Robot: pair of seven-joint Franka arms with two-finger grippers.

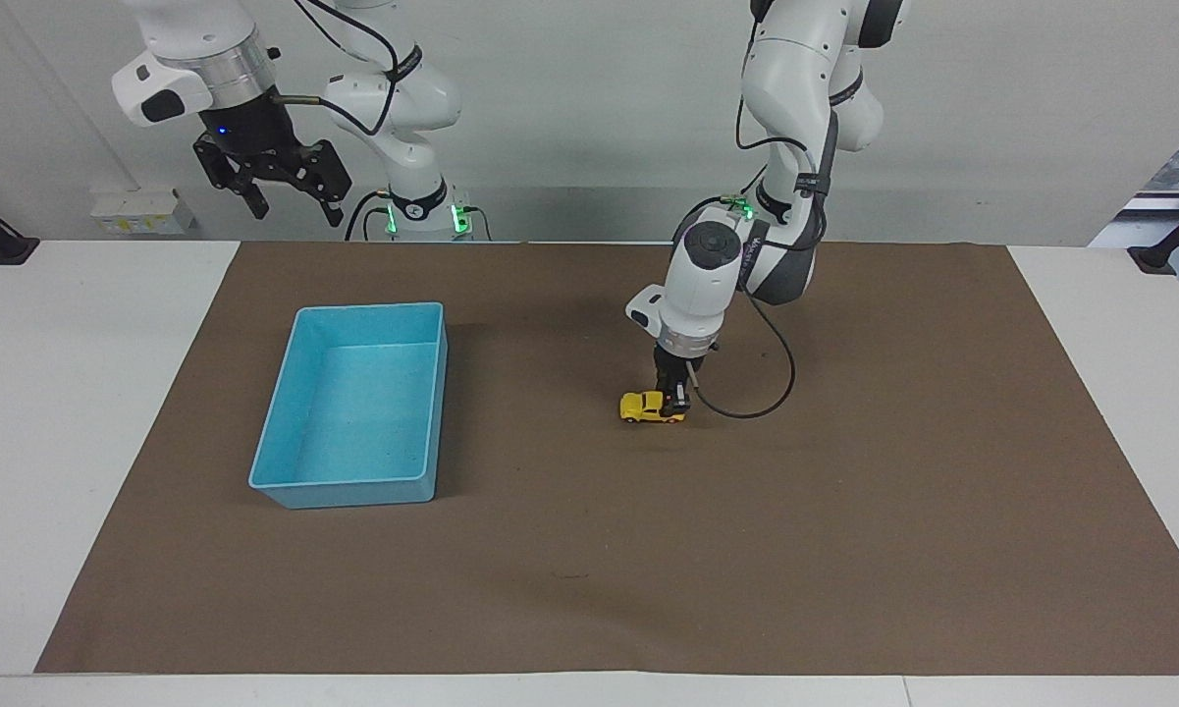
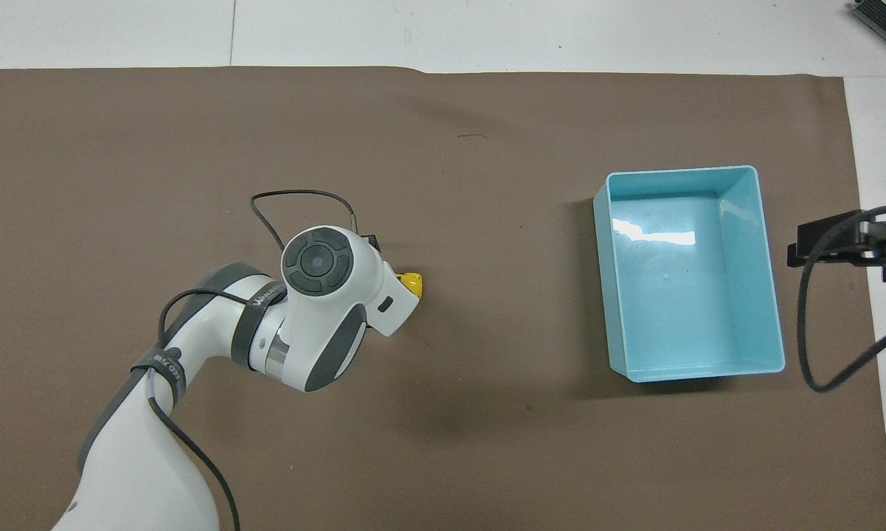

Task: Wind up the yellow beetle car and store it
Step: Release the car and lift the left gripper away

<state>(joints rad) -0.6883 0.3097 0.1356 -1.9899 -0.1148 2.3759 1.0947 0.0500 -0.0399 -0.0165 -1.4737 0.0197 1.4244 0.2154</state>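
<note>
Both arms are glossy white with dark grey joint bands and a silver wrist ring. Each hand is black, trailing a thin black cable; green lights glow at both bases.

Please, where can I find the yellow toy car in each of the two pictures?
Facing view: the yellow toy car sits mid-mat, under the left gripper, which is shut on it.
Overhead view: only its tip shows beside the left arm's wrist.
Shared landmark: the blue tray.

Glossy, probably plastic tray (image 2: 772, 280); matt brown mat (image 2: 192, 147).
</note>
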